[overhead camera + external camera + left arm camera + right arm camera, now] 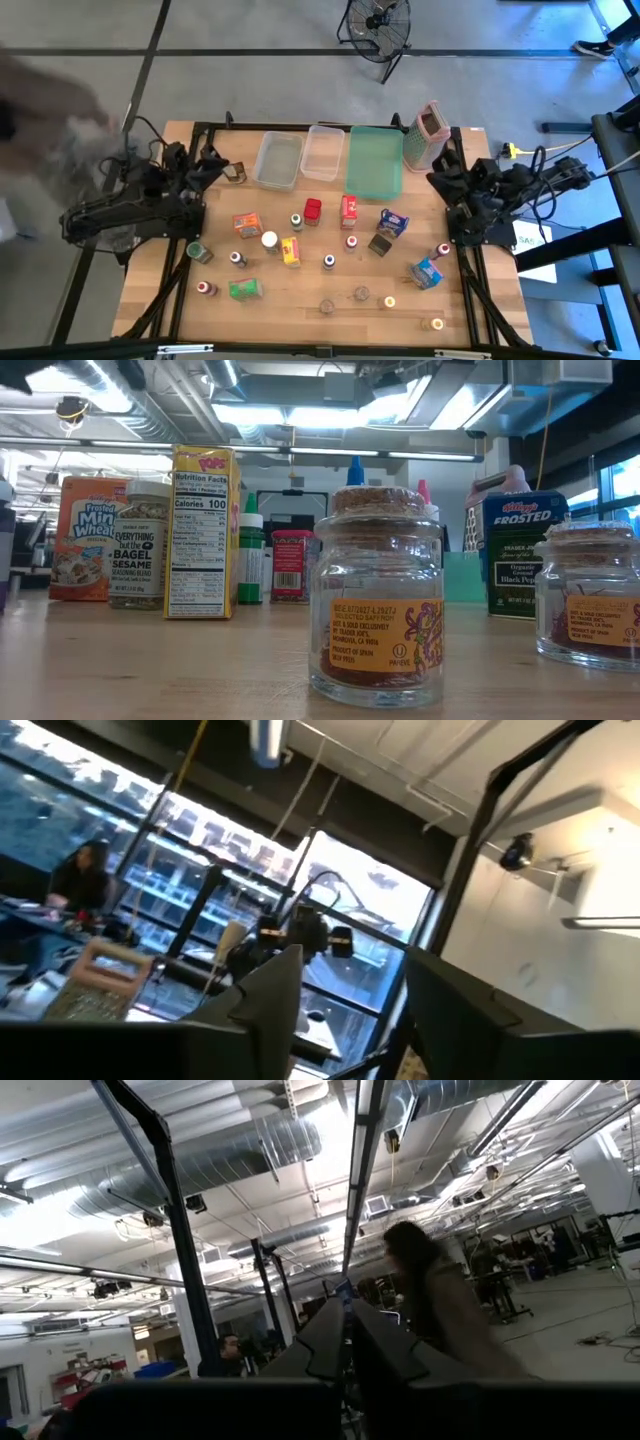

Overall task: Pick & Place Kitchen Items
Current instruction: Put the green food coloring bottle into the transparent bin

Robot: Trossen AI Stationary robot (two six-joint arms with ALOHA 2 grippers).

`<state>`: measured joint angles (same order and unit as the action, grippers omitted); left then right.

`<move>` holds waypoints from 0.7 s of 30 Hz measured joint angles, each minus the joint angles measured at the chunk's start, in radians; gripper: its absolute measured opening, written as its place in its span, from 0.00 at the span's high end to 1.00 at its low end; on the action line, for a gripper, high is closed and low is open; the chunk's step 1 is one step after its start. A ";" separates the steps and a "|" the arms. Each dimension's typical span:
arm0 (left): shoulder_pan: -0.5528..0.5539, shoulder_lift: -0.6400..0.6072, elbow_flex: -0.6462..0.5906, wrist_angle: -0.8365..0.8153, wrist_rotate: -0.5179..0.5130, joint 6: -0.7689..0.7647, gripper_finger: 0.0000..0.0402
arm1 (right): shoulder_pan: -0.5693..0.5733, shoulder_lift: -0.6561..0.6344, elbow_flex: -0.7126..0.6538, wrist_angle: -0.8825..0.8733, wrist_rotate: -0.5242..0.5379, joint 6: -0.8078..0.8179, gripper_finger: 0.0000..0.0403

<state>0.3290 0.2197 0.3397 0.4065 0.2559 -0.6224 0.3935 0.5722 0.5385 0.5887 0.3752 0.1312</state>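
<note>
Small groceries are spread on the wooden tabletop (pixel 300 300).
Left tool (pixel 345 1010) is seen spread, right tool (pixel 348 1345) pressed together, in wrist views.

Black jointed left arm (pixel 135 205), right arm (pixel 495 195); dark wedge-shaped fingers (pixel 325 1342).

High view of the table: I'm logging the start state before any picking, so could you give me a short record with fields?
left end effector: moving at the table's left edge, fingers apart, holding nothing
right end effector: moving at the right edge, fingers shut, empty
kitchen items: small boxes, jars and spice bottles scattered over the wooden table
clear tubs: two, empty, at the far edge
green tray: beside the tubs, empty
box grater: upright, right of the tray
</note>
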 joint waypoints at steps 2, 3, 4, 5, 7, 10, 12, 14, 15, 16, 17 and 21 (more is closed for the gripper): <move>0.000 0.029 0.039 -0.001 0.010 0.003 0.53 | 0.000 0.019 0.053 -0.049 0.000 -0.017 0.90; 0.000 0.045 0.059 -0.001 0.012 0.015 0.53 | 0.000 0.031 0.086 -0.081 0.000 -0.031 0.87; 0.000 0.060 0.077 -0.001 0.013 0.029 0.52 | 0.000 0.046 0.122 -0.122 0.000 -0.040 0.85; 0.000 0.077 0.095 0.000 0.014 0.041 0.52 | 0.000 0.062 0.162 -0.170 0.000 -0.045 0.83; 0.000 0.110 0.125 -0.004 0.013 0.058 0.52 | 0.000 0.095 0.248 -0.281 0.003 -0.051 0.78; 0.000 0.159 0.170 -0.005 0.011 0.088 0.52 | 0.000 0.148 0.371 -0.442 0.015 -0.050 0.71; 0.000 0.191 0.206 -0.016 0.031 0.118 0.52 | 0.000 0.181 0.440 -0.514 0.012 -0.032 0.68; 0.000 0.232 0.255 -0.036 0.096 0.158 0.52 | 0.000 0.205 0.495 -0.574 -0.023 -0.011 0.67; 0.000 0.253 0.283 -0.061 0.126 0.178 0.52 | 0.000 0.215 0.517 -0.595 -0.046 -0.008 0.67; -0.001 0.275 0.314 -0.091 0.140 0.199 0.52 | 0.000 0.224 0.537 -0.609 -0.065 -0.008 0.67; -0.001 0.302 0.353 -0.128 0.143 0.223 0.52 | 0.000 0.229 0.554 -0.624 -0.082 -0.009 0.67; -0.001 0.415 0.525 -0.303 0.168 0.320 0.52 | 0.000 0.239 0.592 -0.660 -0.146 -0.009 0.67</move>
<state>0.3279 0.6349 0.8648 0.1031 0.4236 -0.3026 0.3935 0.8108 1.1306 -0.0717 0.2289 0.1226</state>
